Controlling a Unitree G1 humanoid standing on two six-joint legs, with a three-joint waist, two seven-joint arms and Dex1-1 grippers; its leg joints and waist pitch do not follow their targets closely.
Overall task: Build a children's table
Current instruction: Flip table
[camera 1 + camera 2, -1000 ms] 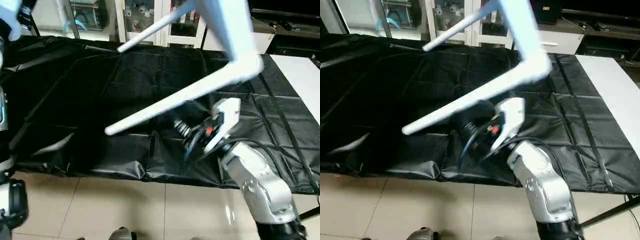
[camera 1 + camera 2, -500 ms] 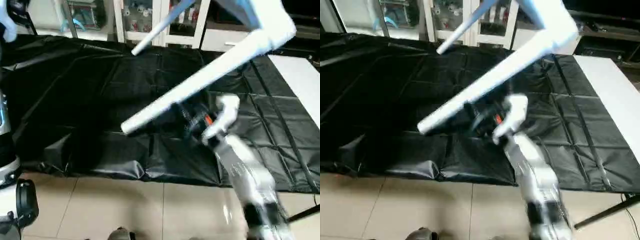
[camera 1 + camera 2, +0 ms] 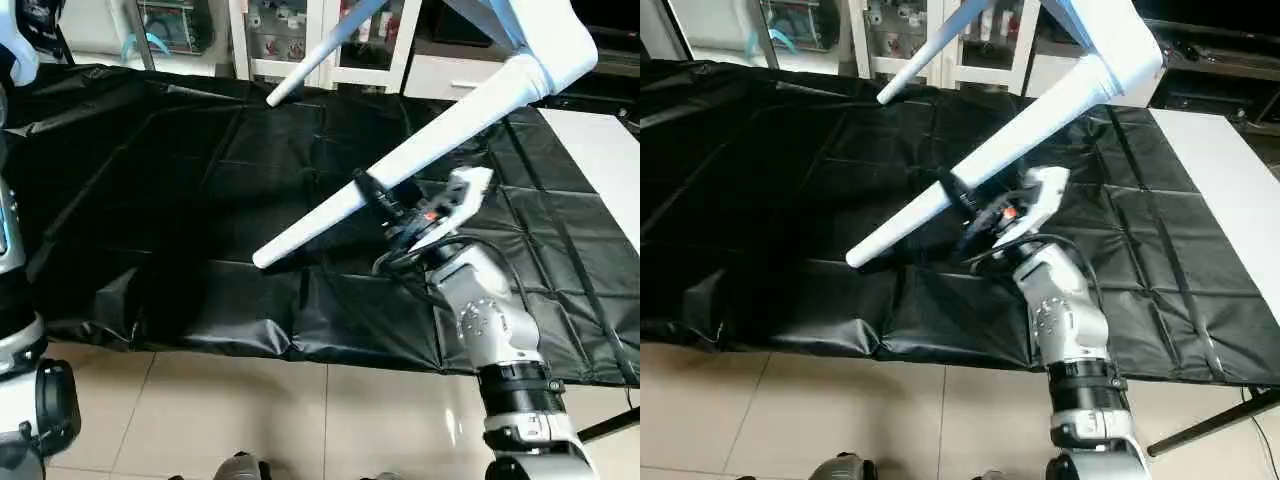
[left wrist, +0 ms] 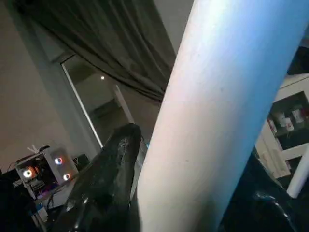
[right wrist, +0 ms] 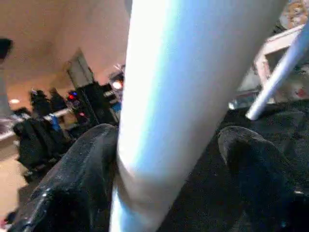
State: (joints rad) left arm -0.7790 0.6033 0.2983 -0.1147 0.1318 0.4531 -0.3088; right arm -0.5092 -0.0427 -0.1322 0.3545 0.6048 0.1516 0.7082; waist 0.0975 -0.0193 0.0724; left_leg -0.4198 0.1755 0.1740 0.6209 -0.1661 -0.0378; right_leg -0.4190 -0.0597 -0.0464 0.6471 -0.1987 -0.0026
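Note:
The children's table is held up off the work table, tilted, its white top's corner [image 3: 545,40] at the upper right. One long white leg [image 3: 420,135] slants down to the left, and a second leg [image 3: 315,55] points toward the back. My right gripper [image 3: 373,196] straddles the near leg partway along. In the right wrist view, one black finger [image 5: 91,159] touches the leg [image 5: 183,87] and the other finger [image 5: 251,164] stands apart from it, so it is open. In the left wrist view my left gripper [image 4: 193,164] has a black finger [image 4: 113,169] pressed against a white leg [image 4: 222,96].
The black-draped work table [image 3: 150,200] spreads under the held table, its front edge near the tiled floor [image 3: 250,410]. A white surface [image 3: 610,160] lies at the right. White cabinets [image 3: 290,30] stand behind. Part of my left arm [image 3: 15,300] is at the left edge.
The right gripper has risen from below the near leg to around it, and its fingers have narrowed. The held table has swung up and to the right.

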